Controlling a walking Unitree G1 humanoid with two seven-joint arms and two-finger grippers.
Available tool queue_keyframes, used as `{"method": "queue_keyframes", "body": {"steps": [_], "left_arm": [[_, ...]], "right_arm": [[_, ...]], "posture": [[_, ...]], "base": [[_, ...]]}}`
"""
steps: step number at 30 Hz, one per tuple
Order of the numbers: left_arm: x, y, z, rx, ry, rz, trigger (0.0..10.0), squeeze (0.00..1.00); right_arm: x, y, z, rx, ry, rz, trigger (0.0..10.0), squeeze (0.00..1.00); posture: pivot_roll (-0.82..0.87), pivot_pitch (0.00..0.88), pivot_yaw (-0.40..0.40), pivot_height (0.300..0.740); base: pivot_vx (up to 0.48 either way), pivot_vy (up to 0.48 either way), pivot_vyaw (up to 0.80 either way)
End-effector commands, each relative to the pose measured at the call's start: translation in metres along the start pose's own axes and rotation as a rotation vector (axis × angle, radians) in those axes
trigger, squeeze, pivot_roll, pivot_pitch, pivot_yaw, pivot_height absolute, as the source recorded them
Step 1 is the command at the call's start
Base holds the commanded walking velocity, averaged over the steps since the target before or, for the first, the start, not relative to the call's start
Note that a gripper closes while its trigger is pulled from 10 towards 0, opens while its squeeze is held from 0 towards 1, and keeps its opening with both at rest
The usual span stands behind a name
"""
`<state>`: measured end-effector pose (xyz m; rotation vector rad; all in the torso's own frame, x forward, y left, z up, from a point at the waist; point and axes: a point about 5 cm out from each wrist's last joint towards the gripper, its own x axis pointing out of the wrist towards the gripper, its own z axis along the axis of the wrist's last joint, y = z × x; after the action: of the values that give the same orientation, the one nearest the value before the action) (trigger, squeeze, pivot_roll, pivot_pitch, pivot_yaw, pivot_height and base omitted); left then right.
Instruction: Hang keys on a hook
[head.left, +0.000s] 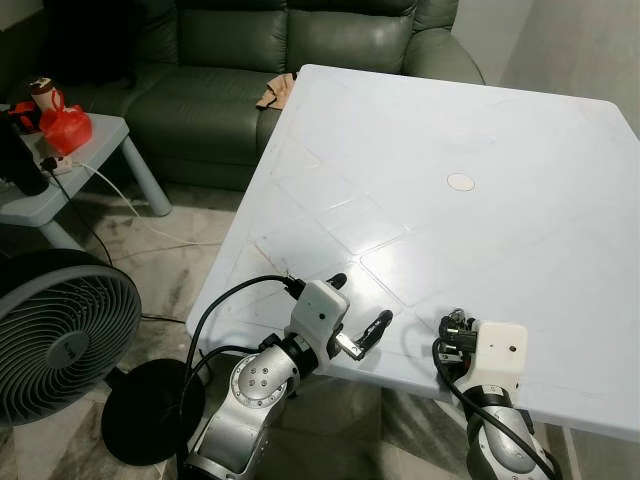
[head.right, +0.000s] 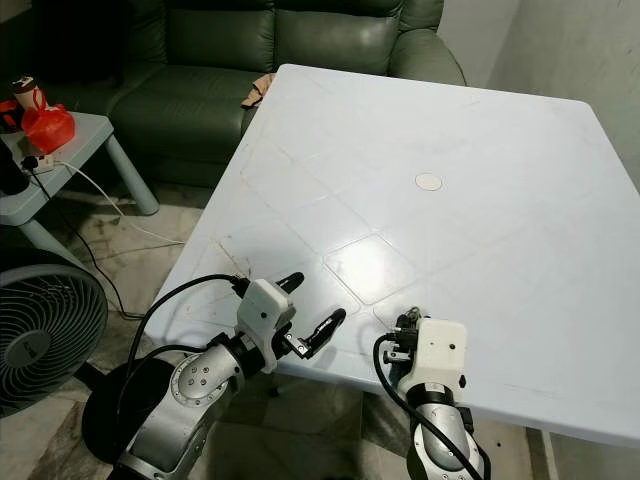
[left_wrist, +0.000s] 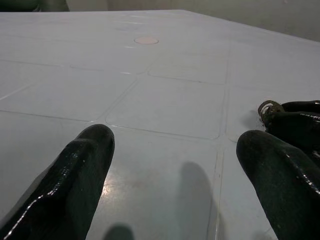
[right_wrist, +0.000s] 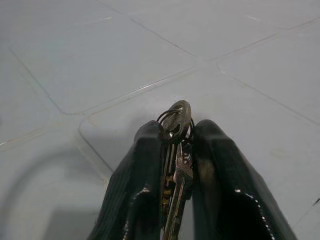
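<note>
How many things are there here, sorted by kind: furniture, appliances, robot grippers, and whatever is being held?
Furniture: 3 (white table, green sofa, small grey side table)
Appliances: 1 (black fan)
Grippers: 2 (left gripper open above the table edge, right gripper shut on the keys)
Bunches of keys: 1
Total: 7

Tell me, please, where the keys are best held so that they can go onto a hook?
Grip the key blades, as the right pincer does now, shut on the keys. That leaves the ring sticking out past the fingertips, free to slip over a hook.
</note>
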<state>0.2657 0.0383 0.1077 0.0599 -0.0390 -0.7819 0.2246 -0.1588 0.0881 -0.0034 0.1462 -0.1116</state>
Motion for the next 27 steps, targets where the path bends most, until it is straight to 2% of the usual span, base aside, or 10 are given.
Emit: {"method": "queue_keyframes", "body": {"steps": [1,8,19,22,26,27], "left_arm": [[-0.001,0.001,0.001,0.001,0.003,0.01,10.0,0.0],[-0.001,0.001,0.001,0.001,0.0,0.015,10.0,0.0],[0.001,0.003,0.005,0.0,-0.017,0.032,10.0,0.0],[0.003,0.006,0.009,-0.008,-0.031,0.042,10.0,0.0],[0.008,0.019,0.021,-0.035,-0.081,0.101,10.0,0.0],[0.009,0.027,0.029,-0.037,-0.115,0.139,10.0,0.0]], "right_arm": [[-0.002,-0.001,0.003,0.003,-0.012,-0.007,0.0,0.0],[0.0,-0.001,0.007,0.012,-0.035,-0.011,0.0,0.0],[0.009,-0.009,0.031,0.045,-0.143,-0.048,0.0,0.0],[0.011,-0.01,0.038,0.048,-0.17,-0.048,0.0,0.0],[0.017,-0.012,0.054,0.031,-0.229,-0.048,0.0,0.0],[0.02,-0.014,0.063,0.027,-0.265,-0.043,3.7,0.0]], "posture": [[-0.11,0.145,-0.004,0.74],[-0.11,0.146,-0.003,0.74],[-0.1,0.131,-0.008,0.74],[-0.1,0.124,-0.011,0.74],[-0.1,0.111,-0.01,0.74],[-0.1,0.105,-0.01,0.74]], "base": [[0.0,0.0,0.0],[0.0,0.0,0.0],[0.0,0.0,0.0],[0.0,0.0,0.0],[0.0,0.0,0.0],[0.0,0.0,0.0]]}}
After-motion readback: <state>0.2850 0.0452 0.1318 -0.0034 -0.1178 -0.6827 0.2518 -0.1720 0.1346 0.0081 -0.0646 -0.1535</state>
